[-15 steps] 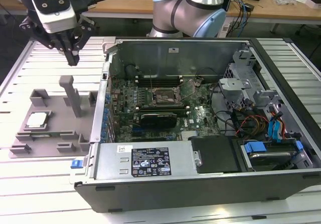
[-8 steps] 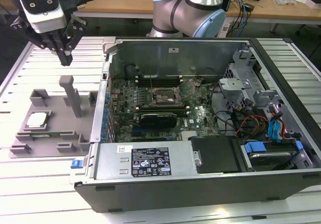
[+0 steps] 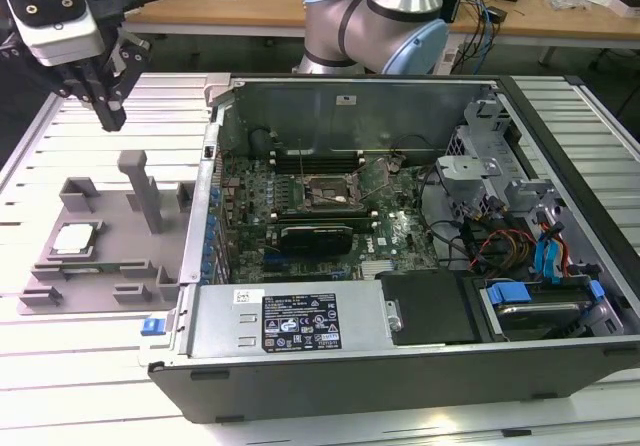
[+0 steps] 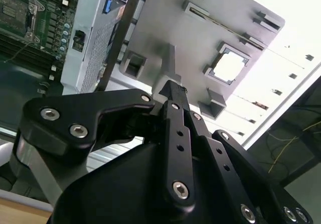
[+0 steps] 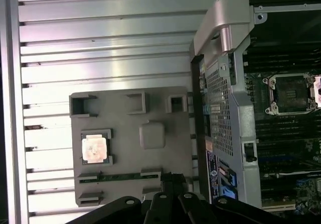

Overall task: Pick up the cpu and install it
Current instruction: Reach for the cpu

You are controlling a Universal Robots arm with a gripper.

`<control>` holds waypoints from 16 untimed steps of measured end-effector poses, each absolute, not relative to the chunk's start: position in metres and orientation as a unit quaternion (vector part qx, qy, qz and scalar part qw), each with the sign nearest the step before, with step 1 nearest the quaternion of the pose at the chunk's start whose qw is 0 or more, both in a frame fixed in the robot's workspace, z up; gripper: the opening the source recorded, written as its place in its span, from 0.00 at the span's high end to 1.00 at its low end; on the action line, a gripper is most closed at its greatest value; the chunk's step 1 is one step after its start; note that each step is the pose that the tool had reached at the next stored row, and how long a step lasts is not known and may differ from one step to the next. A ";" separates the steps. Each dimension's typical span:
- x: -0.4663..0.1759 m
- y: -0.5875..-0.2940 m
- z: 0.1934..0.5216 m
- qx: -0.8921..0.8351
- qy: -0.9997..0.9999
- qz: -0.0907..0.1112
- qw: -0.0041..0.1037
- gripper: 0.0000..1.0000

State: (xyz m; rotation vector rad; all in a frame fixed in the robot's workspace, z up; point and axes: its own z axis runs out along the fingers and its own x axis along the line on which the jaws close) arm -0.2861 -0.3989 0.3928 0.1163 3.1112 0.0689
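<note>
End effector (image 3: pixel 110 118) hovers apart from cpu (image 3: pixel 76 238), apparently lying flat, lid-up.

Silver-white cpu (image 3: pixel 76 238), grey fixture tray (image 3: pixel 110 228), green motherboard (image 3: pixel 400 231), black case (image 3: pixel 400 378).

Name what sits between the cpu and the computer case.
In the first wrist view, a grey upright post stands between the cpu and the computer case.

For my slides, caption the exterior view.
Black gripper hovers above the grey plastic tray holding the silver-white square cpu, beside the open computer case.
</note>
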 end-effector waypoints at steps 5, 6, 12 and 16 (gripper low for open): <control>-0.300 -0.399 0.390 0.037 0.999 0.022 0.014 0.89; -0.304 -0.399 0.389 0.037 0.999 0.022 0.014 0.89; -0.319 -0.399 0.386 0.037 0.999 0.022 0.014 0.89; -0.328 -0.399 0.385 0.037 0.999 0.022 0.014 0.89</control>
